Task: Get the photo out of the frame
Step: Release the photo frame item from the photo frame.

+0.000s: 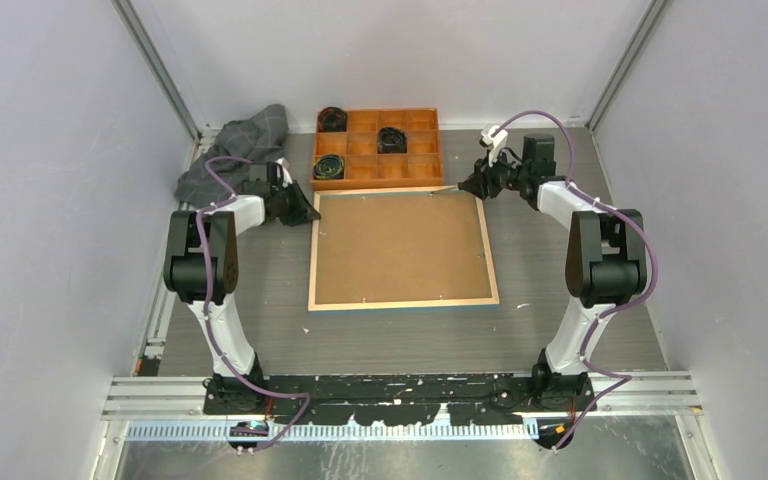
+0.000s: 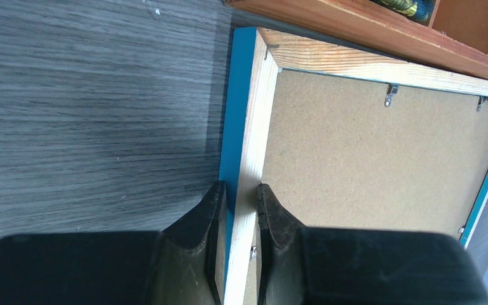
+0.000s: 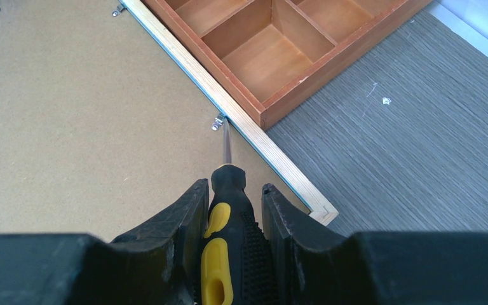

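The frame [image 1: 400, 300] lies face down on the table, its light wood rim up and the brown backing board [image 1: 400, 245] filling it. The photo is hidden under that board. My left gripper [image 2: 241, 190] is shut on the frame's left rim [image 2: 254, 127], one finger on the blue outer edge and one on the board side. My right gripper [image 3: 235, 194] is shut on a black and yellow screwdriver [image 3: 229, 216]. The screwdriver's tip touches a small metal clip [image 3: 218, 121] on the far rim near the right corner. From above, the left gripper [image 1: 312, 212] and right gripper [image 1: 470, 183] sit at the frame's two far corners.
An orange compartment tray [image 1: 375, 183] stands right behind the frame, touching its far rim, with black round items [image 1: 392, 138] in some cells. A grey cloth [image 1: 245, 145] lies at the back left. More metal clips [image 2: 391, 95] hold the board along the far rim.
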Available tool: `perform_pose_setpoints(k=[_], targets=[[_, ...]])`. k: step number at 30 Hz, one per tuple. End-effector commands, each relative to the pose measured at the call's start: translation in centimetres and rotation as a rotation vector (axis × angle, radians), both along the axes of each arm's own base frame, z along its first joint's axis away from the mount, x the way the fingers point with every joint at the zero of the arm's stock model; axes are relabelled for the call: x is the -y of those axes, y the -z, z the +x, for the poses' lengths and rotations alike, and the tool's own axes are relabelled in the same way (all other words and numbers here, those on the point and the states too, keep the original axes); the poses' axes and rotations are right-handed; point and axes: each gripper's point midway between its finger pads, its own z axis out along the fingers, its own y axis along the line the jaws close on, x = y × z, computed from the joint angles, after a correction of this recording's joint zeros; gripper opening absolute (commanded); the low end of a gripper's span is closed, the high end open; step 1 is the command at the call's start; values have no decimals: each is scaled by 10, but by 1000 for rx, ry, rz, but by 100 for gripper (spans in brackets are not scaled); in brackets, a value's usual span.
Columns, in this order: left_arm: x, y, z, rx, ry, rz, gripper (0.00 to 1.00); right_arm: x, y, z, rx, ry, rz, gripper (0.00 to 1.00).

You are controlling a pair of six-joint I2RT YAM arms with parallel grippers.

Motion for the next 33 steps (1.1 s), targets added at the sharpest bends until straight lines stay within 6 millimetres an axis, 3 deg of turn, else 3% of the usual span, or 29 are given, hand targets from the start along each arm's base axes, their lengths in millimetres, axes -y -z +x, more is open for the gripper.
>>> perform_pose_setpoints(k=[1,33], targets=[[-3,39,-13,-102,-15,33,1,-23,2,-9,-31,-46,17,1],[-3,40,-13,-103,-15,33,0,-32,-2,-20,17,-99,-58,1]])
